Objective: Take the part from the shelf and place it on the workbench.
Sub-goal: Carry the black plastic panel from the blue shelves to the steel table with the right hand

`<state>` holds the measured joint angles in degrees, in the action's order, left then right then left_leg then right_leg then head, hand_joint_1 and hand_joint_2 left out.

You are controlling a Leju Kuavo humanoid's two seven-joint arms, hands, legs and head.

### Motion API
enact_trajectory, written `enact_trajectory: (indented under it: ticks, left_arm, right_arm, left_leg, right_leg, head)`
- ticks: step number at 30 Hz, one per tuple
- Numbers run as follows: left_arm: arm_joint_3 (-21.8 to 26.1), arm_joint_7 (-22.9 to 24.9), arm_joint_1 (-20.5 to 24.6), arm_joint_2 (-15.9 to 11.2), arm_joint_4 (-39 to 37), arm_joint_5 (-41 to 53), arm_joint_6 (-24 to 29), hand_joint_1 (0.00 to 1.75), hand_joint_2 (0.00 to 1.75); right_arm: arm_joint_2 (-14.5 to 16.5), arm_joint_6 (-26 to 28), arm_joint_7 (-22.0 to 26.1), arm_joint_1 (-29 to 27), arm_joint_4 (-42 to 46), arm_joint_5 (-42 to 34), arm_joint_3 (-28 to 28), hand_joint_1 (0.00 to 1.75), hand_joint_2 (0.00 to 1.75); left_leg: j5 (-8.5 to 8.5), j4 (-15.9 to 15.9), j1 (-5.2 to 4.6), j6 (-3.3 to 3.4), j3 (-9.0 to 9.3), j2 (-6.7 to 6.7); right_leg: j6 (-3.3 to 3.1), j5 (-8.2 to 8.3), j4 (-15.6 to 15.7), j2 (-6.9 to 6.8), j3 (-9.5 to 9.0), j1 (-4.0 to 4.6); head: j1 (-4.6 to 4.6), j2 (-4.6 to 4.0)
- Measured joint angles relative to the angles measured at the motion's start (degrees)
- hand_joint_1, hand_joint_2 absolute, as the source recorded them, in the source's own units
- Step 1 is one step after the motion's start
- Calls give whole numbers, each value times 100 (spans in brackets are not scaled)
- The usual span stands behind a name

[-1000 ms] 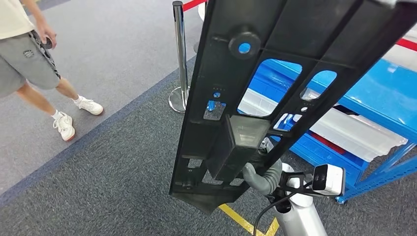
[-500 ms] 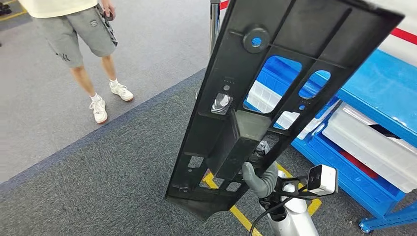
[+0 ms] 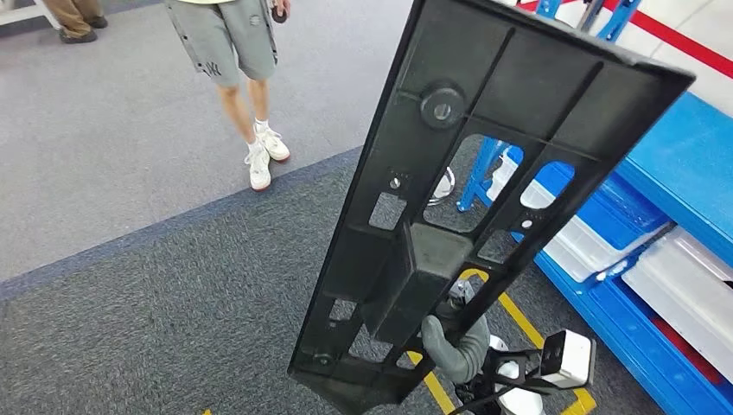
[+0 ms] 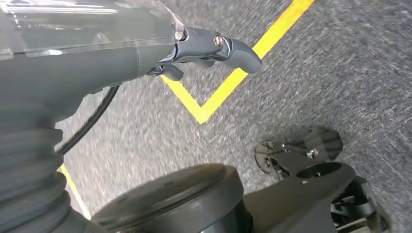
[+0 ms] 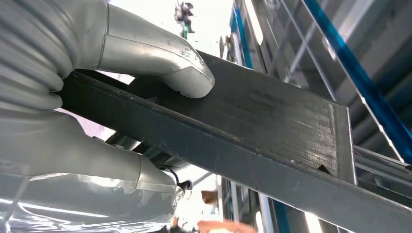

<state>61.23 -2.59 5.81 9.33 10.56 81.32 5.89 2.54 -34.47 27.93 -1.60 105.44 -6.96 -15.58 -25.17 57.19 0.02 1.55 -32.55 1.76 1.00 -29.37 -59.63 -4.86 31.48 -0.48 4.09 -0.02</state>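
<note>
Right hand (image 3: 456,346), grey thumb and palm, grips the long black moulded plastic panel (image 3: 484,199) near its lower end; in the right wrist view the thick grey thumb (image 5: 160,58) presses flat on one face of a panel rib and the palm (image 5: 82,160) backs the other side, so the hold is closed around the part. Panel rises from that hand and tilts up and away, its upper end reaching well above the blue metal shelf rack (image 3: 683,173), which stands just beside it. Part is carried in the air, touching neither shelf nor floor.

Panel look: matte black, flat rectangular plate with raised rim, crossing ribs, several rectangular and rounded cut-outs, a round boss with a centre hole near the upper end, and a box-shaped block in the middle just above the hand. Lower corner is slanted.

Left hand (image 4: 209,46), dark fingers apart and lightly bent, holds nothing, hanging over grey carpet floor (image 4: 316,73) with a yellow tape line (image 4: 233,77).

White plastic trays (image 3: 683,294) lie in the shelf rack. A person in grey shorts and white sneakers (image 3: 233,52) stands well apart from the shelf rack, beyond the panel.
</note>
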Motion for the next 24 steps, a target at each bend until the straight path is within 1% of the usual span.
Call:
enact_trajectory:
  ticks: [1, 2, 3, 4, 5, 6, 7, 8, 9, 10, 11, 12, 13, 14, 15, 16, 17, 18, 19, 20, 21, 22, 23, 24]
  left_arm:
    - [3, 3, 4, 23, 0, -42, 12, 0, 175]
    - [7, -3, 7, 47, 0, -77, 26, 0, 175]
    - [10, -15, 7, 67, 0, -104, 36, 0, 175]
    - [13, -25, 6, 91, 0, -122, 46, 0, 175]
    - [15, -26, 5, 114, 0, -124, 56, 0, 175]
    - [16, -21, 6, 141, 0, -114, 63, 0, 175]
    - [16, -14, 8, 174, 0, -92, 67, 0, 175]
    - [14, -14, 10, 209, 0, -66, 67, 0, 175]
    - [12, -26, 14, 241, 0, -43, 66, 0, 175]
    - [10, -47, 17, 267, 0, -25, 66, 0, 175]
    - [8, -73, 17, 284, 0, -12, 68, 0, 175]
    - [7, -96, 18, 294, 0, 0, 73, 0, 175]
    - [7, -111, 15, 300, 0, 12, 79, 0, 175]
    - [6, -121, 14, 306, 0, 27, 93, 0, 175]
    - [5, -125, 17, 308, 1, 42, 107, 0, 175]
    - [4, -127, 26, 304, 3, 54, 120, 0, 175]
    - [4, -129, 40, 297, 7, 63, 132, 0, 175]
    - [3, -130, 61, 286, 11, 67, 136, 0, 175]
    - [3, -132, 81, 275, 15, 66, 139, 0, 175]
    - [3, -131, 94, 266, 17, 64, 141, 0, 175]
    - [3, -125, 95, 259, 17, 61, 146, 0, 175]
    - [3, -118, 89, 253, 17, 58, 152, 0, 175]
    - [2, -109, 73, 245, 17, 54, 161, 0, 175]
    - [2, -98, 55, 237, 17, 52, 172, 0, 175]
  right_arm:
    - [-26, -10, 7, -35, 30, 38, -12, 175, 175]
    - [-59, -22, 7, -64, 44, 68, -17, 175, 175]
    - [-94, -32, 7, -90, 50, 89, -18, 175, 175]
    - [-131, -42, 4, -109, 51, 103, -18, 175, 175]
    - [-166, -50, -1, -120, 50, 109, -18, 175, 175]
    - [-196, -56, -6, -122, 49, 111, -18, 175, 175]
    - [-229, -62, -15, -121, 49, 111, -18, 175, 175]
    - [-264, -68, -24, -120, 48, 112, -14, 175, 175]
    - [-298, -72, -29, -124, 48, 112, -7, 175, 175]
    - [-334, -77, -32, -135, 47, 110, 5, 175, 175]
    - [-366, -80, -32, -146, 47, 108, 21, 175, 175]
    - [-391, -84, -32, -157, 46, 104, 36, 175, 175]
    - [-410, -88, -32, -163, 46, 97, 48, 175, 175]
    - [-421, -95, -32, -164, 46, 88, 55, 175, 175]
    - [-428, -108, -28, -164, 46, 76, 62, 175, 175]
    - [-432, -130, -21, -167, 42, 61, 75, 175, 175]
    - [-437, -160, -14, -171, 32, 47, 94, 175, 175]
    - [-443, -193, -5, -174, 14, 29, 120, 175, 175]
    - [-449, -228, 6, -174, -12, 9, 146, 175, 175]
    - [-454, -264, 19, -167, -44, -12, 170, 175, 175]
    - [-456, -301, 41, -156, -79, -34, 192, 175, 175]
    - [-457, -336, 66, -141, -114, -54, 211, 175, 175]
    - [-457, -367, 89, -122, -145, -69, 232, 175, 175]
    - [-457, -389, 106, -103, -174, -80, 255, 175, 175]
  left_leg:
    - [19, -22, 18, 28, 13, -56]
    - [28, -24, 17, 45, 4, -113]
    - [35, -19, 15, 55, -10, -178]
    - [38, -13, 14, 58, -22, -250]
    - [41, -4, 13, 59, -29, -327]
    - [41, 8, 13, 55, -30, -408]
    - [37, 23, 15, 47, -25, -486]
    - [30, 43, 17, 33, -26, -562]
    - [19, 78, 11, 11, -42, -634]
    - [16, 104, 10, -19, -70, -699]
    - [19, 118, 8, -53, -102, -760]
    - [30, 120, 7, -89, -128, -817]
    - [41, 111, 12, -124, -146, -864]
    - [22, 135, 7, -153, -160, -830]
    - [-55, 250, -2, -181, -207, -728]
    - [-191, 474, -10, -206, -298, -592]
    - [-378, 811, -14, -227, -433, -438]
    - [-573, 1204, -13, -247, -596, -350]
    - [-710, 1539, -10, -259, -727, -312]
    - [-752, 1716, -9, -263, -782, -288]
    - [-680, 1664, -7, -259, -726, -264]
    - [-514, 1389, -6, -247, -566, -221]
    - [-326, 968, -10, -223, -347, -121]
    - [-197, 582, -37, -188, -155, 32]
  right_leg:
    - [22, -164, -260, 176, 114, -15]
    - [32, -357, -636, 339, 293, -23]
    - [40, -528, -1041, 421, 499, -27]
    - [46, -613, -1355, 453, 665, -29]
    - [49, -583, -1478, 464, 744, -30]
    - [48, -436, -1363, 473, 705, -34]
    - [44, -209, -1038, 509, 562, -42]
    - [36, 1, -627, 612, 375, -58]
    - [30, 140, -263, 734, 216, -72]
    - [22, 210, -24, 830, 116, -80]
    - [10, 210, 80, 891, 79, -80]
    - [-6, 203, 96, 869, 79, -67]
    - [-34, 212, 102, 808, 77, -76]
    - [-69, 221, 121, 747, 64, -85]
    - [-106, 229, 142, 675, 51, -97]
    - [-139, 232, 161, 598, 39, -109]
    - [-162, 228, 165, 516, 32, -97]
    - [-177, 222, 163, 433, 33, -86]
    - [-182, 216, 162, 349, 32, -74]
    - [-185, 210, 160, 268, 30, -66]
    - [-185, 203, 158, 195, 24, -60]
    - [-179, 193, 158, 131, 10, -55]
    - [-170, 181, 158, 73, -8, -49]
    - [-154, 170, 156, 22, -21, -33]
  head:
    - [-1, 0]
    - [-1, 0]
    - [-1, 0]
    - [-1, 0]
    - [-1, 0]
    - [-1, 0]
    - [-1, 0]
    - [-1, 0]
    - [-1, 0]
    - [-2, 0]
    - [-2, 0]
    - [-1, 0]
    - [-2, 0]
    - [-2, 0]
    - [-2, 0]
    - [-2, 0]
    - [-1, 0]
    - [-1, 0]
    - [-1, 0]
    - [-1, 0]
    - [-1, 0]
    - [-1, 0]
    - [-1, 0]
    - [-1, 0]
